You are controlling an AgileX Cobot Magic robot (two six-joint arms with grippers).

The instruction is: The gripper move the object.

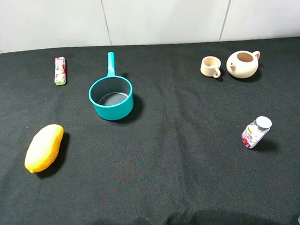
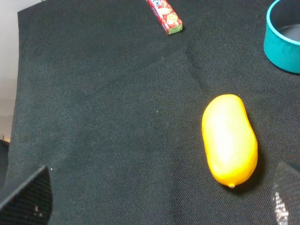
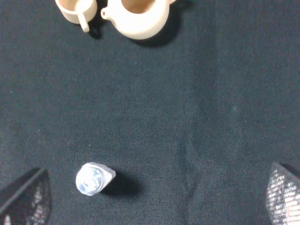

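While the right gripper (image 3: 154,206) hangs spread and empty, the lidless teapot (image 3: 139,16) sits well ahead of it, just beside a small cup (image 3: 77,9). A white-capped bottle (image 3: 93,178) stands near one finger; best approach passes clear of it, pinching the teapot's rim.

I can read nothing: print on the candy pack (image 2: 165,15) and small bottle (image 1: 254,133) is too blurred.

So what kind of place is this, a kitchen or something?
More likely a robot test bench than a kitchen: a table draped in black cloth against a plain white wall, with unrelated items spread apart on it, such as a teapot, a mango and a teal saucepan.
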